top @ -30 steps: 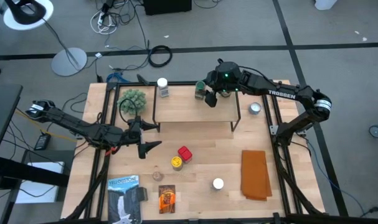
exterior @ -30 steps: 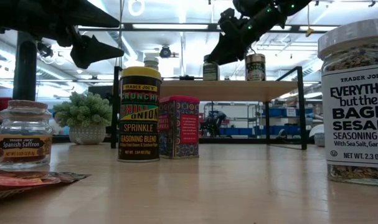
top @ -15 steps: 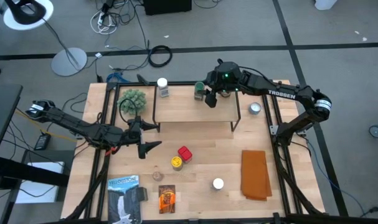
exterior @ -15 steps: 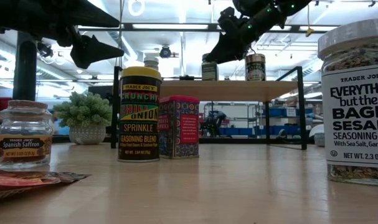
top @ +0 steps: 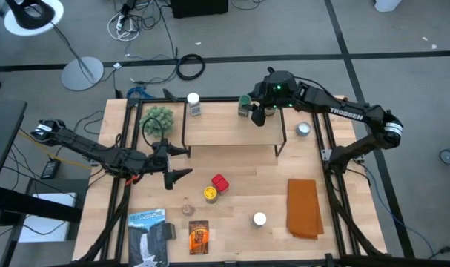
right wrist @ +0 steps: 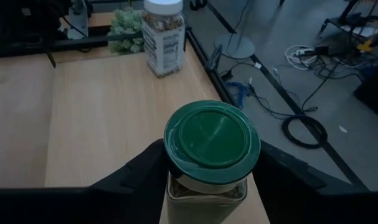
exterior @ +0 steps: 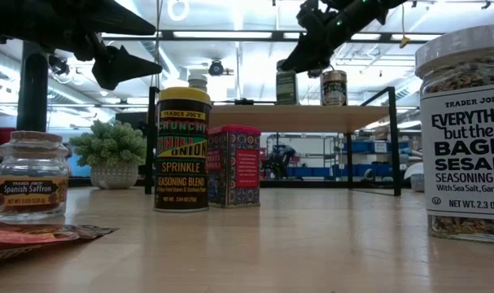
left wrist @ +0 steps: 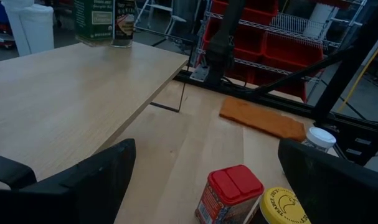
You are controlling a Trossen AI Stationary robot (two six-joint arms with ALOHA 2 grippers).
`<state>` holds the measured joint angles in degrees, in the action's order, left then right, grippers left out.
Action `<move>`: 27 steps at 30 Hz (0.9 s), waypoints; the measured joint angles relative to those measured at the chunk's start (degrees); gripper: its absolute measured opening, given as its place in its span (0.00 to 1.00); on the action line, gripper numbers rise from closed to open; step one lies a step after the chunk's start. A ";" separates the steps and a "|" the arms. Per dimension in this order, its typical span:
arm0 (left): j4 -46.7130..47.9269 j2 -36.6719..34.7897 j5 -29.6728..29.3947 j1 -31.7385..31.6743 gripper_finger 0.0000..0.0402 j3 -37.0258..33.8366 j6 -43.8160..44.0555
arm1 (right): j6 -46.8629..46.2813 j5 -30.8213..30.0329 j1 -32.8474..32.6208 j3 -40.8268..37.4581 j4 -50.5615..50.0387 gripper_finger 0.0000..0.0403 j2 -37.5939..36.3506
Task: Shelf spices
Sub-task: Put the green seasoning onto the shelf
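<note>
The right gripper [right wrist: 207, 180] grips the green-lidded jar [right wrist: 210, 149] above the shelf [top: 228, 127]. The left gripper [top: 179, 162] waits wide open over the table [top: 247, 185].

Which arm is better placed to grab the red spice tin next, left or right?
Left. The left hand hangs open over the table just beside the red spice tin, while the right hand is up at the shelf, closed around the green-lidded jar.

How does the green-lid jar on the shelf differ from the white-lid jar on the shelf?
The green-lid jar sits between the right gripper fingers at the shelf back edge; the white-lid jar stands free at the far corner. Their lid colours differ. Both stand upright.
</note>
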<state>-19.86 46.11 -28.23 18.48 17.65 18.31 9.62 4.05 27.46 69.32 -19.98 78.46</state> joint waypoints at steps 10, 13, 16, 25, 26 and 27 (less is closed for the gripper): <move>0.00 0.00 0.00 0.00 0.99 0.00 0.00 | 0.58 -0.18 0.68 0.00 -2.97 0.53 -0.71; 0.00 0.00 0.00 0.00 0.99 0.00 0.00 | 0.60 -1.47 0.66 0.00 -5.10 0.54 -0.71; 0.02 0.00 0.00 0.00 0.99 0.00 0.00 | 0.66 -1.73 0.68 0.00 -5.88 0.54 -0.69; 0.00 0.00 0.00 0.02 0.99 0.00 0.00 | 1.13 -1.92 0.85 0.00 -5.62 0.55 -0.69; 0.00 0.00 0.00 0.02 0.99 0.00 0.00 | 1.13 -2.03 0.86 0.00 -5.54 0.55 -0.68; 0.01 0.00 0.00 0.00 0.99 0.00 0.00 | 1.16 -2.19 0.90 0.00 -5.40 0.55 -0.66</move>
<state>-19.84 46.11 -28.23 18.48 17.65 18.31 10.79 1.86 28.36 69.32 -25.39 77.80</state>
